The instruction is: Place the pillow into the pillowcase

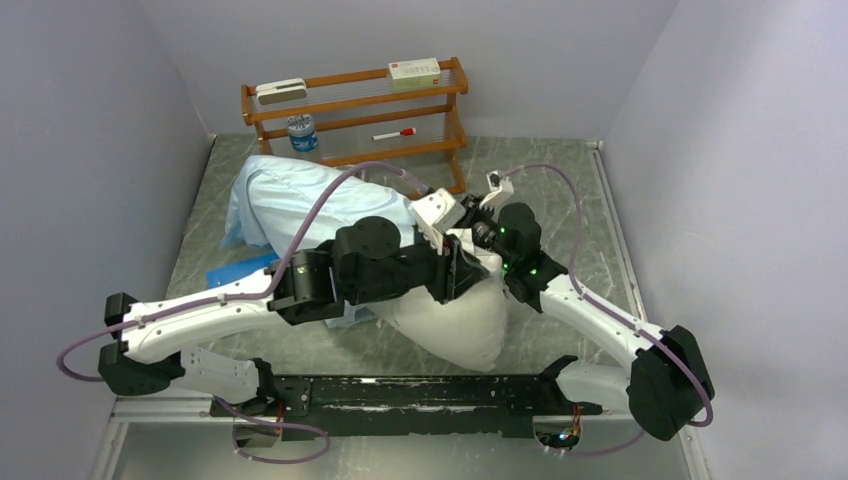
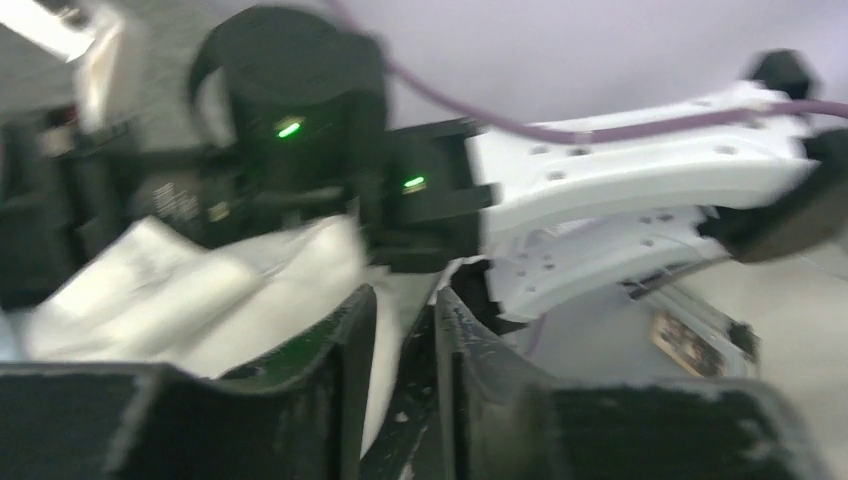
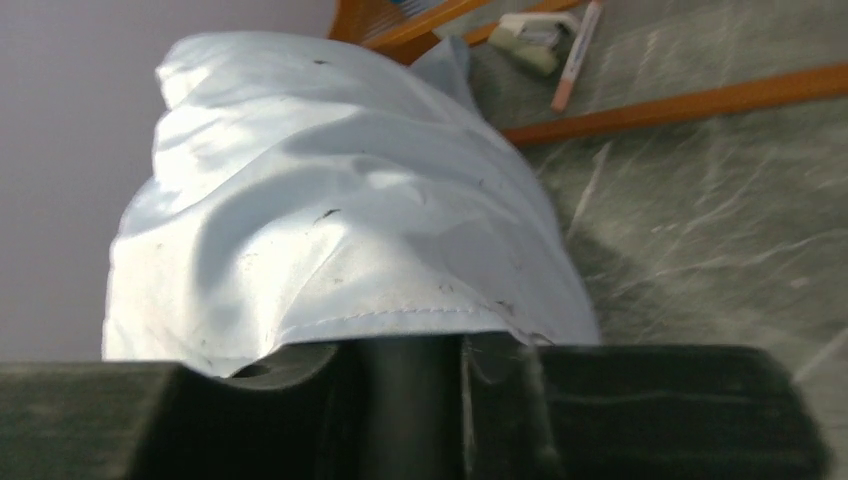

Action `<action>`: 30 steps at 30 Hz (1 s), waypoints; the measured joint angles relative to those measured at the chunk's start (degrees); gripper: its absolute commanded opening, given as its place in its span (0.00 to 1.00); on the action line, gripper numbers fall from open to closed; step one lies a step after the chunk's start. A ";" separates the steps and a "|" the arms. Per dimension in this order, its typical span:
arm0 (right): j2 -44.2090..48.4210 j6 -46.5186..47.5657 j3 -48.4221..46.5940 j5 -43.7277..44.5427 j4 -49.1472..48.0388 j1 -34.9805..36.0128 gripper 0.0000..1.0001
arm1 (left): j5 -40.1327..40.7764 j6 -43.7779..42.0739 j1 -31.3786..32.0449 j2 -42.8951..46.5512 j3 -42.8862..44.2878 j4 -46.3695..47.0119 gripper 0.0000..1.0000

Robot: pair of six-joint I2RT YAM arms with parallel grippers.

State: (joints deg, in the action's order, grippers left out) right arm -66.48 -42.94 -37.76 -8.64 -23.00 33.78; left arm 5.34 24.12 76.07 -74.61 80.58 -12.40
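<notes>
The white pillow (image 1: 455, 320) lies in the middle of the table, one end lifted between my two grippers. My left gripper (image 1: 462, 268) reaches across from the left. In the left wrist view its jaws (image 2: 405, 300) are nearly closed, with nothing pinched between them. My right gripper (image 1: 478, 238) is at the pillow's upper end. In the right wrist view it (image 3: 410, 345) is slightly open at the pillow's (image 3: 330, 220) stitched edge. The sky-blue pillowcase (image 1: 290, 195) lies crumpled at the back left, partly hidden by my left arm.
A wooden rack (image 1: 355, 110) stands against the back wall, holding a white box (image 1: 415, 70), a can (image 1: 301, 132) and a marker (image 1: 394, 133). A flat bright-blue rectangle (image 1: 240, 272) lies under my left arm. Walls close in on both sides.
</notes>
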 measured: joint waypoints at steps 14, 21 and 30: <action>0.85 20.39 -25.11 14.10 36.68 -0.76 0.90 | 19.58 -1.05 -20.92 10.67 2.34 -26.16 0.54; -1.14 25.29 -38.58 20.35 46.93 -1.44 0.94 | 15.30 -4.15 -23.39 9.81 1.40 -30.93 0.63; -2.01 26.23 -44.63 13.92 59.17 -1.49 0.89 | 9.44 -7.54 -23.39 8.61 -2.89 -32.24 0.63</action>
State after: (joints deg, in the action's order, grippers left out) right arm -68.49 -16.71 -82.39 5.28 36.16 32.29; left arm 14.79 16.58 52.69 -66.00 77.69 -44.64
